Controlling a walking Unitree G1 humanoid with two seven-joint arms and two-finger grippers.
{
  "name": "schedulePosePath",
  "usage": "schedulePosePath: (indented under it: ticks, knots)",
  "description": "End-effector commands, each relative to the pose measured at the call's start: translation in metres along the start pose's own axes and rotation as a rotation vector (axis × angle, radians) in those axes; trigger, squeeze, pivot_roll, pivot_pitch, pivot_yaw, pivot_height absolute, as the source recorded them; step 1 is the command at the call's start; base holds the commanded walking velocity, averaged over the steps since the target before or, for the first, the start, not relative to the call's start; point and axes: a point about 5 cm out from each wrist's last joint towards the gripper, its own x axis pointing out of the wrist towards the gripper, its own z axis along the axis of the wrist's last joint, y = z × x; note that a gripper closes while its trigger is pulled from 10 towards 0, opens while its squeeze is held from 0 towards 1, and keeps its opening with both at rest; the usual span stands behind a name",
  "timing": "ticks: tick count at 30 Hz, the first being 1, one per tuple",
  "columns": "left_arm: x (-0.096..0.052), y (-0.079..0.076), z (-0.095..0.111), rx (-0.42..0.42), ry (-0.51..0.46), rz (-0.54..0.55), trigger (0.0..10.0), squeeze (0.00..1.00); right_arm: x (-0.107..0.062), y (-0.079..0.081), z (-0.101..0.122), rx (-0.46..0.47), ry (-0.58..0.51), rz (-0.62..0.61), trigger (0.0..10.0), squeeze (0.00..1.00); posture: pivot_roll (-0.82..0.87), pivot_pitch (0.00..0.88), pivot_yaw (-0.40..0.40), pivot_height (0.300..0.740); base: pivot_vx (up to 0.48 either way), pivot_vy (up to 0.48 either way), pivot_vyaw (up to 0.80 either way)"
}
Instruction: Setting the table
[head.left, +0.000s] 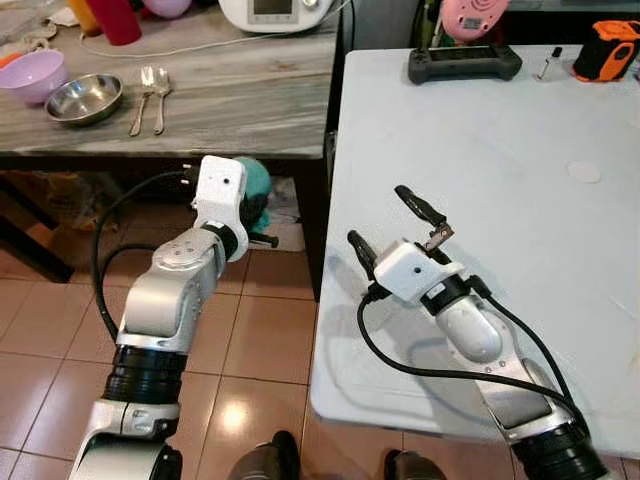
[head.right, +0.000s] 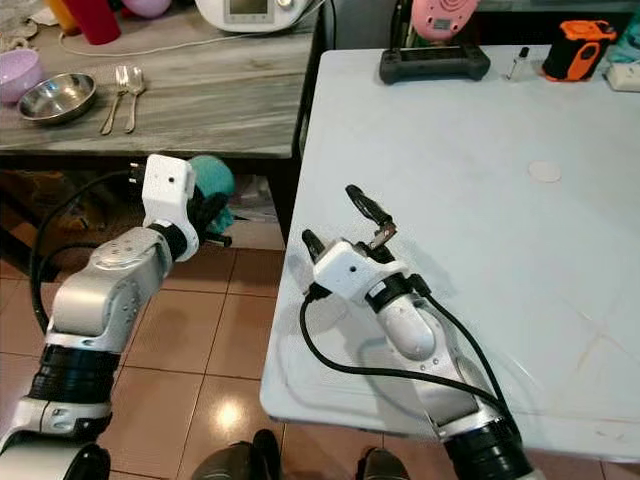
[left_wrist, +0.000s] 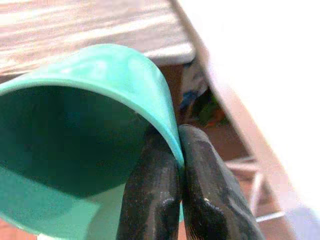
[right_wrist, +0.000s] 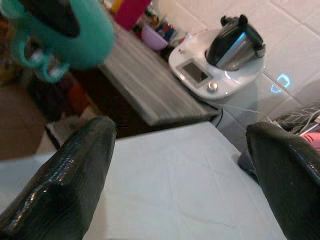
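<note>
Though half-hidden overhead, green cup (left_wrist: 95, 135) rim-pinched.

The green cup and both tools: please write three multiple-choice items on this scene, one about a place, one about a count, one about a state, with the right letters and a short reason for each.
1. Where is the green cup?
A. In the left tool, in the gap between the wooden counter and the white table
B. On the white table
C. Inside the metal bowl

2. How many pieces of cutlery lie beside the metal bowl?
A. None
B. Two
C. Five

3. What is the state of the right tool?
A. Shut on a spoon
B. Shut on the cup
C. Open and holding nothing

Answers: 1 A, since the left tool pinches the cup's rim beside the wooden counter and off the white table. 2 B, since a fork and a spoon lie there side by side. 3 C, since its black fingers stand wide apart over the table.
</note>
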Motion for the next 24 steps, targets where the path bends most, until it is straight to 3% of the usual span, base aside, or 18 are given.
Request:
schedulePosePath:
  ticks: [1, 3, 5, 8, 10, 11, 12, 13, 14, 17, 21, 22, 23, 24]
  knots:
    - [-0.006, 0.000, 0.011, 0.019, -0.060, -0.043, 0.0, 0.00, -0.001, -0.001, 0.000, 0.018, -0.009, -0.013, 10.0, 0.00, -0.09, 0.171, 0.090, 0.740, 0.000, 0.000, 0.00]
    - [-0.007, -0.002, 0.017, 0.053, -0.083, -0.062, 0.0, 0.00, -0.002, 0.000, -0.002, 0.020, -0.004, -0.014, 10.0, 0.00, -0.09, 0.169, 0.089, 0.740, 0.000, 0.000, 0.00]
    - [-0.007, -0.009, 0.038, 0.147, -0.162, -0.157, 0.0, 0.00, -0.008, 0.004, -0.007, 0.049, 0.017, -0.020, 10.0, 0.00, -0.09, 0.164, 0.082, 0.740, 0.000, 0.000, 0.00]
    - [-0.012, -0.021, 0.053, 0.171, -0.207, -0.321, 0.0, 0.00, -0.013, 0.008, -0.007, 0.087, 0.019, -0.015, 10.0, 0.00, -0.09, 0.163, 0.082, 0.740, 0.000, 0.000, 0.00]
    - [-0.016, -0.031, 0.062, 0.242, -0.273, -0.409, 0.0, 0.00, -0.018, 0.014, -0.005, 0.178, 0.016, 0.009, 10.0, 0.00, -0.10, 0.162, 0.083, 0.740, 0.000, 0.000, 0.00]
    - [-0.018, -0.036, 0.065, 0.284, -0.295, -0.445, 0.0, 0.00, -0.021, 0.017, -0.003, 0.293, 0.021, 0.020, 10.0, 0.00, -0.10, 0.164, 0.087, 0.740, 0.000, 0.000, 0.00]
    - [-0.019, -0.043, 0.063, 0.329, -0.303, -0.493, 0.0, 0.00, -0.029, 0.018, 0.008, 0.457, -0.014, 0.046, 10.0, 0.00, -0.11, 0.167, 0.091, 0.740, 0.000, 0.000, 0.00]
    - [-0.019, -0.043, 0.063, 0.329, -0.303, -0.493, 0.0, 0.00, -0.029, 0.018, 0.008, 0.457, -0.014, 0.046, 10.0, 0.00, -0.11, 0.167, 0.091, 0.740, 0.000, 0.000, 0.00]
    - [-0.018, -0.046, 0.059, 0.343, -0.302, -0.509, 0.0, 0.00, -0.035, 0.013, 0.020, 0.551, -0.065, 0.063, 10.0, 0.00, -0.12, 0.170, 0.094, 0.740, 0.000, 0.000, 0.00]
    - [-0.018, -0.049, 0.055, 0.319, -0.301, -0.531, 0.0, 0.00, -0.039, 0.005, 0.030, 0.588, -0.109, 0.040, 10.0, 0.00, -0.13, 0.172, 0.097, 0.740, 0.000, 0.000, 0.00]
    - [-0.017, -0.054, 0.043, 0.325, -0.295, -0.538, 0.0, 0.00, -0.043, -0.006, 0.032, 0.587, -0.057, -0.119, 10.0, 0.00, -0.16, 0.181, 0.107, 0.740, 0.000, 0.000, 0.00]
    - [-0.017, -0.054, 0.040, 0.313, -0.300, -0.526, 0.9, 0.00, -0.046, -0.005, 0.029, 0.602, -0.027, -0.137, 10.0, 0.00, -0.16, 0.182, 0.109, 0.740, 0.000, 0.000, 0.00]
    - [-0.017, -0.054, 0.037, 0.301, -0.307, -0.511, 0.9, 0.00, -0.049, -0.003, 0.027, 0.619, 0.004, -0.148, 10.0, 0.00, -0.16, 0.182, 0.110, 0.740, 0.000, 0.000, 0.00]
    - [-0.017, -0.053, 0.036, 0.296, -0.319, -0.497, 2.7, 0.00, -0.052, -0.003, 0.025, 0.626, 0.030, -0.153, 10.0, 0.00, -0.17, 0.183, 0.113, 0.740, 0.000, 0.000, 0.00]
